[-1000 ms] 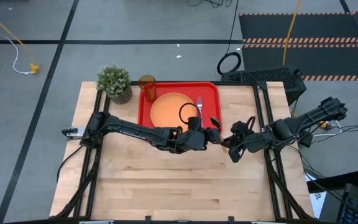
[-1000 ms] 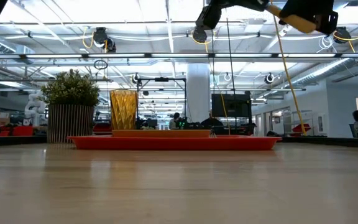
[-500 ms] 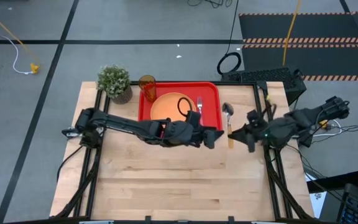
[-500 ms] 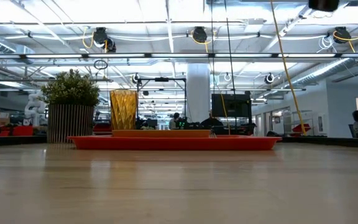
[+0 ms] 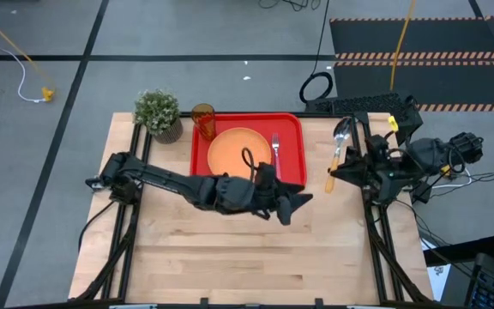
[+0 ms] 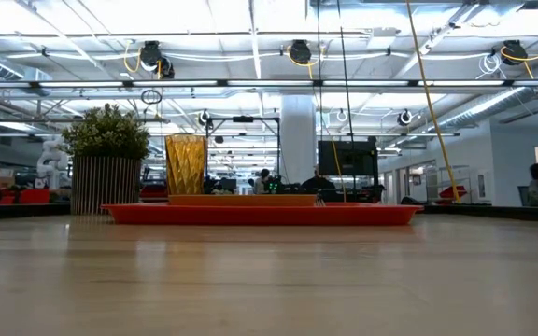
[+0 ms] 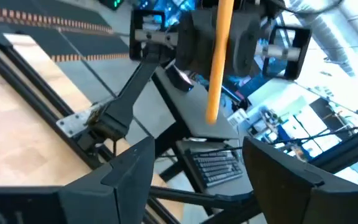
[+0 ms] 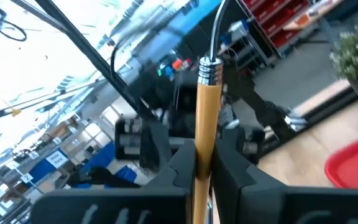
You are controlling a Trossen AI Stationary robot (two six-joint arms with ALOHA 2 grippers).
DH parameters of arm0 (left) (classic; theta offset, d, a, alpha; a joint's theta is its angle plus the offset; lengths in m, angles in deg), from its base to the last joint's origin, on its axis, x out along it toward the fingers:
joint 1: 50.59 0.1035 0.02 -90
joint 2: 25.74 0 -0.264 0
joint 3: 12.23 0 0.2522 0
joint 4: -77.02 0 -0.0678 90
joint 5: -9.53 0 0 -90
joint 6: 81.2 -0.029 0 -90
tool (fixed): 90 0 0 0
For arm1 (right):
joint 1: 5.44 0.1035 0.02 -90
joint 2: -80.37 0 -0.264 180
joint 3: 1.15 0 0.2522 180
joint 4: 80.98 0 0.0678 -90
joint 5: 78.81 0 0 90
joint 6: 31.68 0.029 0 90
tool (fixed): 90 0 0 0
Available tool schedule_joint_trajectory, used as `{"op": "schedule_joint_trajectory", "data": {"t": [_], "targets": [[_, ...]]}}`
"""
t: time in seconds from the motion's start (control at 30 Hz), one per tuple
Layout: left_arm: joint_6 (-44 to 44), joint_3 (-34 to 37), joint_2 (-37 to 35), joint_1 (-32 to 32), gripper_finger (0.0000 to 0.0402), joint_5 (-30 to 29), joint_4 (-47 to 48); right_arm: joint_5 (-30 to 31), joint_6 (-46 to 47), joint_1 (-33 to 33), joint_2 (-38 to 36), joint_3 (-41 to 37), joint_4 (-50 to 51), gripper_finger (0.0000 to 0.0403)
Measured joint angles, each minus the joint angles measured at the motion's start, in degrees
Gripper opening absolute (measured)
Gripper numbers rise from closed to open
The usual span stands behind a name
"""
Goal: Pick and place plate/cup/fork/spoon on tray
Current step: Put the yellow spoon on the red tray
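The red tray lies at the table's far middle; it also shows in the low view. On it rest the orange plate, the amber cup in the far left corner, and the silver fork to the right of the plate. My right gripper is over the table's right edge, to the right of the tray, shut on the spoon. My left gripper is open and empty near the tray's near right corner; its fingers stand wide apart. My right gripper pinches the spoon's orange-yellow handle between its two fingers. The fingers come level from the table's right and lie across the handle. The spoon is lifted clear, its silver bowl toward the far edge and the handle's free end toward the near edge.
A potted green plant stands to the left of the tray at the far edge. Bare wood spreads over the table's near half. Black frame rails run along both table sides.
My right gripper has drawn away from the left gripper toward the table's right and far edges, carrying the spoon. The spoon now stands beyond the tray's right side. My left gripper has gone a little toward the near edge. Both have left the low view.
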Motion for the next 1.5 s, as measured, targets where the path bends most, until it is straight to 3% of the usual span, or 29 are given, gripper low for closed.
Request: {"op": "schedule_joint_trajectory", "data": {"t": [0.3, 0.63, 0.97, 1.13, 1.5], "targets": [[-6.28, 0.02, 2.48, -2.86, 0.0301, -5.00, -6.95, -0.42, -2.92, 0.00, 0.40, 0.00, -2.62, 0.0014], [-8.45, 0.04, 4.63, -1.62, 0.0275, -4.89, -7.82, -4.47, -2.16, 0.00, 4.71, 0.00, -2.80, 0.0015], [-8.26, 0.04, 4.63, -0.13, 0.0266, 0.20, -7.89, -4.67, -0.95, 0.00, 10.27, 0.00, -8.00, 0.0015], [-8.33, 0.04, 4.61, -0.21, 0.0212, 2.67, -7.86, -4.91, -0.71, 0.02, 10.73, 0.00, -9.30, 0.0015], [-9.02, -0.01, 4.49, -0.41, 0.0026, 2.93, -7.04, -4.41, 0.27, -0.02, 10.44, -0.04, -8.31, 0.0018]]}}
